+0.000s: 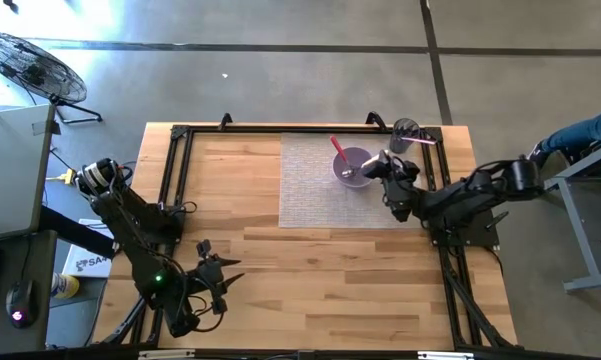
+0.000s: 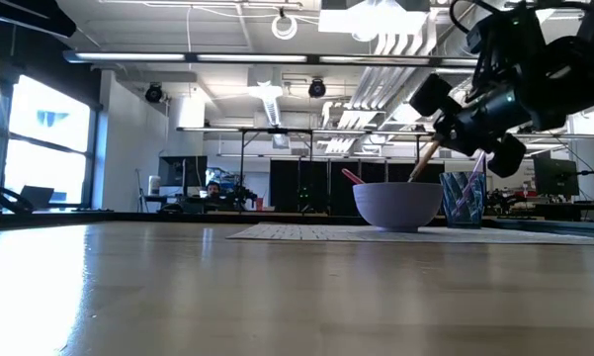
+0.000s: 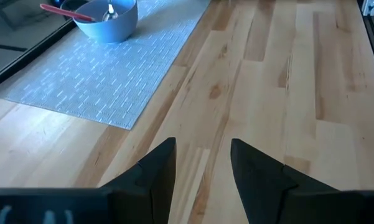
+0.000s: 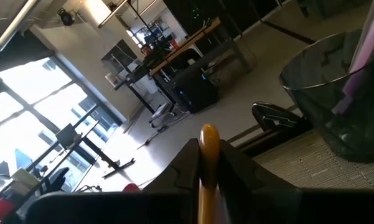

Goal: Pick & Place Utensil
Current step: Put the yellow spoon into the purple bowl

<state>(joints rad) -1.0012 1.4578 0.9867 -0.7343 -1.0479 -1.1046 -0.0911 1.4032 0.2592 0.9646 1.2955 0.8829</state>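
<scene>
A lilac bowl (image 1: 352,163) stands on the grey placemat (image 1: 310,195), also seen in the low view as a bowl (image 2: 397,205). A red-handled utensil (image 1: 337,147) leans on the bowl's rim. My right gripper (image 1: 382,166) hovers at the bowl's right side, shut on a wooden-handled spoon (image 2: 423,160) whose metal head (image 1: 347,173) is down in the bowl. A see-through dark cup (image 1: 405,132) holding pink and purple utensils stands behind it. My left gripper (image 1: 223,276) waits open above bare wood near the table's near-left part. My right gripper pinches the spoon's wooden handle (image 4: 208,155) between its two fingers, near the handle's free end, which sticks out past the fingers. The fingers lie across the handle, above bowl height. The spoon slants down toward the left, its head inside the bowl.
A black metal frame (image 1: 175,170) runs along the table's edges. The see-through dark cup (image 4: 336,99) is close beside the right gripper. Open wooden tabletop (image 3: 267,81) lies between the placemat and the left gripper (image 3: 202,168). A fan and a desk stand off the table's left.
</scene>
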